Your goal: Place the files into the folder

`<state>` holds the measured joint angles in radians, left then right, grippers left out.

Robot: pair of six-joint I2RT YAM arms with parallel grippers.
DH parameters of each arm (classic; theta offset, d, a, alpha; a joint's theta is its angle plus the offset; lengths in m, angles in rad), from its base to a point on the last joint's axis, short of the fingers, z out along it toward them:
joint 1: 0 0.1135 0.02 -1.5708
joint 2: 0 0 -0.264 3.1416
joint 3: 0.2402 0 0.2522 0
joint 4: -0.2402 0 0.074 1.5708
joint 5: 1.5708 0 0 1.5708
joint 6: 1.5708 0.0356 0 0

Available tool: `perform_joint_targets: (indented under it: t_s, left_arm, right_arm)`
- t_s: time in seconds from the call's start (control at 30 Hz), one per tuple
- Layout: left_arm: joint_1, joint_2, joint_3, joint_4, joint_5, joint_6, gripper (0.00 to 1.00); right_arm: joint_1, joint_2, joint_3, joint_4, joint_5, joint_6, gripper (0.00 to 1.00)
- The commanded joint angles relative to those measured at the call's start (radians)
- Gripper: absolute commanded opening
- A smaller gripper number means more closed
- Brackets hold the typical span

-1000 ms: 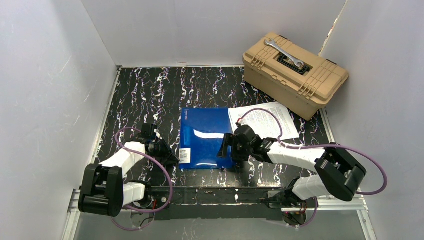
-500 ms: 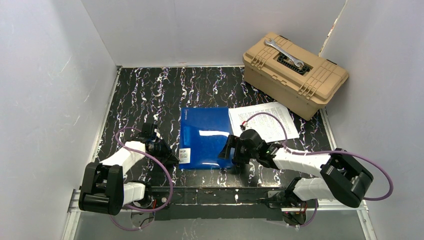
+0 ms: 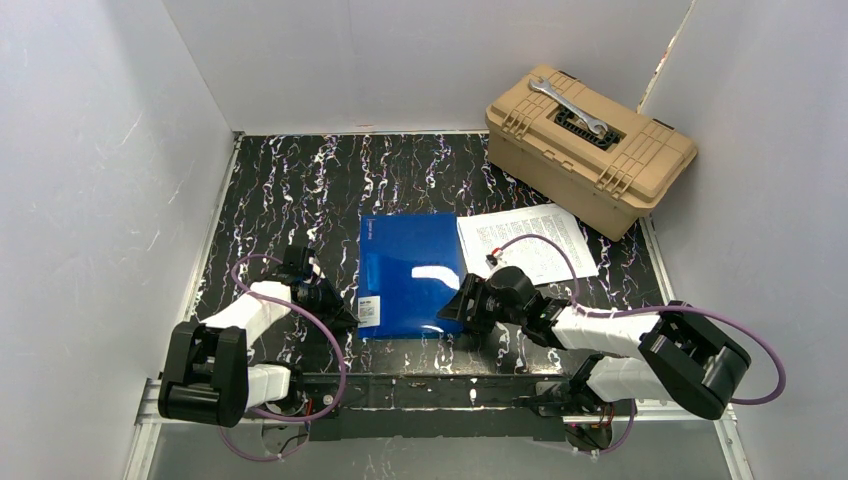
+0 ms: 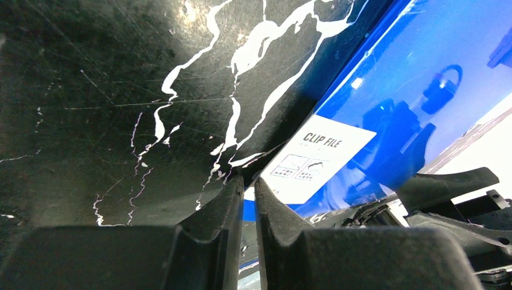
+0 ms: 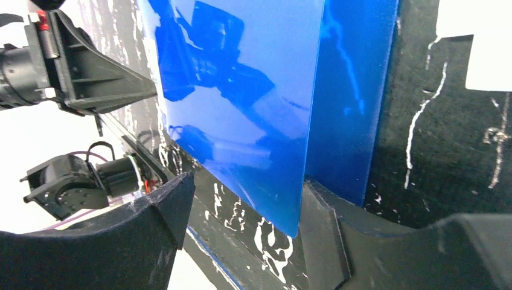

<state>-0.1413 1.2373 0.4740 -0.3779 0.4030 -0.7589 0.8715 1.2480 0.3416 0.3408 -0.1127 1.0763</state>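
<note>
**Left gripper (image 4: 249,181).** The fingers (image 4: 223,205) are drawn together to a narrow slit. The near left corner of the folder (image 3: 410,270) enters that slit, and its blue edge shows between the pads, so the fingers appear to pinch the corner. The white label (image 4: 317,157), printed "CLIP FILE", lies just beside the fingertips. The fingertips sit low against the black marbled table (image 3: 290,200).

**Right gripper (image 5: 249,181).** The fingers (image 5: 169,205) stand well apart and nothing is clamped between them. They straddle the folder's near right corner. The edge of the glossy top cover hangs in the gap. One finger is touching or just beside that edge, where a darker blue strip shows next to the cover. The other finger is above the folder's cover, near its right edge. Whether the cover is raised off the lower leaf cannot be told with certainty.

**Folder.** It lies at the middle of the table between the two grippers, with its label at the near left corner.

**Files (image 3: 530,245).** The white printed sheets lie flat on the table just right of the folder, outside it. Their left edge is at or very near the folder's far right edge. Neither gripper touches them.

**Surroundings.** A tan toolbox (image 3: 590,145) stands at the far right corner, beyond the files. A wrench (image 3: 570,108) lies on its lid.
</note>
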Motion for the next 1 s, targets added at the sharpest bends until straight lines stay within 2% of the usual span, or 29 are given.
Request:
perform_joint_targets:
  t_s: [0.0, 0.2, 0.3, 0.33, 0.47, 0.67, 0.83, 0.97]
  left_arm:
    - [-0.001, 0.035, -0.025, -0.041, -0.083, 0.033, 0.11]
    - [-0.001, 0.04, -0.026, -0.034, -0.071, 0.035, 0.1]
    - [-0.001, 0.035, -0.024, -0.036, -0.069, 0.035, 0.11]
    - [-0.001, 0.033, -0.023, -0.036, -0.067, 0.036, 0.11]
    - [-0.001, 0.027, -0.017, -0.033, -0.048, 0.036, 0.11]
    - [-0.001, -0.018, 0.025, -0.076, -0.01, 0.047, 0.19]
    - [-0.001, -0.084, 0.112, -0.172, 0.006, 0.077, 0.39]
    - [-0.001, -0.118, 0.213, -0.259, 0.034, 0.112, 0.55]
  right_arm:
    - [-0.001, -0.015, -0.012, 0.111, -0.013, 0.029, 0.67]
    - [0.0, -0.053, -0.034, 0.137, 0.007, 0.043, 0.41]
    - [-0.002, -0.075, -0.035, 0.138, 0.012, 0.039, 0.14]
    - [-0.003, -0.082, -0.032, 0.134, 0.016, 0.035, 0.01]
    - [-0.002, -0.114, -0.024, 0.117, 0.018, 0.011, 0.01]
    - [-0.002, -0.155, 0.021, 0.036, 0.016, -0.047, 0.01]
    - [-0.001, -0.182, 0.093, -0.056, 0.013, -0.118, 0.01]
    - [0.0, -0.179, 0.216, -0.195, 0.017, -0.209, 0.01]
